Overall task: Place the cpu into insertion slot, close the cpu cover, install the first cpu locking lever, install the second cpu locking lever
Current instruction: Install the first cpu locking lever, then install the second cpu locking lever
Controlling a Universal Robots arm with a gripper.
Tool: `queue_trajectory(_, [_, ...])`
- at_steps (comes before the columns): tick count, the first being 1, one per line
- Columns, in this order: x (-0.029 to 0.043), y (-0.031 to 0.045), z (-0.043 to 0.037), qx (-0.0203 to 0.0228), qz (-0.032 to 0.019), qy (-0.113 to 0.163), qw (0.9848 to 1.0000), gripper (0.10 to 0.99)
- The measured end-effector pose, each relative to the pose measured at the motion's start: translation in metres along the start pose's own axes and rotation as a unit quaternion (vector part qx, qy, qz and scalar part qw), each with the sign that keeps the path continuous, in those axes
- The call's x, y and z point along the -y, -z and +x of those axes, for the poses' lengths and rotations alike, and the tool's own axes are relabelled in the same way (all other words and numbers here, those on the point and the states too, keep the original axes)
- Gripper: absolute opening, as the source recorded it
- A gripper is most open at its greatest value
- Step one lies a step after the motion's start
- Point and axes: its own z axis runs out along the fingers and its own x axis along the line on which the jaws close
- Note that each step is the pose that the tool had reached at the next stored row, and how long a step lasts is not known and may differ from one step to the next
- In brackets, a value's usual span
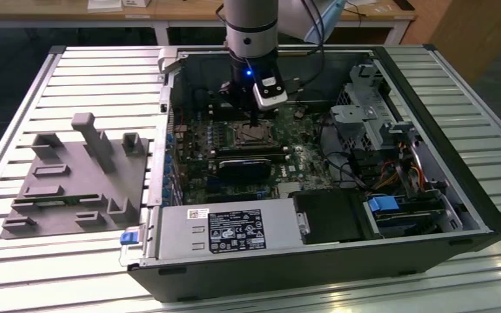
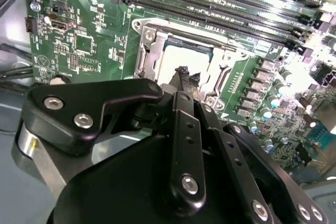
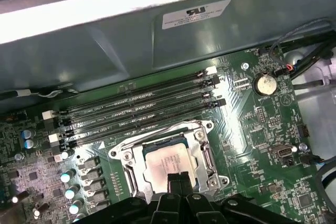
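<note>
Silver-topped square cpu (image 3: 167, 162) seated in the metal-rimmed insertion slot (image 3: 195, 125), dark-silver cover frame (image 3: 206, 153) down around it. Black gripper (image 2: 187, 75), fingers together, poised at the slot's edge. Lever stage, probably; calls for careful hooking.

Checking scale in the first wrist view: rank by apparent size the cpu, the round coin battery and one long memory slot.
Largest to smallest as they look:
1. memory slot, the longest
2. cpu, partly hidden by the pincer
3. coin battery

black gripper (image 2: 187, 75) linkages, silver screws, grey arm (image 1: 250, 26).
</note>
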Motion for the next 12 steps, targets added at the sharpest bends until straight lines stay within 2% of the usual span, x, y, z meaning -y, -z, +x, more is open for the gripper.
queue_trajectory(12, [0.002, 0.0015, -0.0008, 0.0, 0.0001, 0.0, 1.0, 0.102])
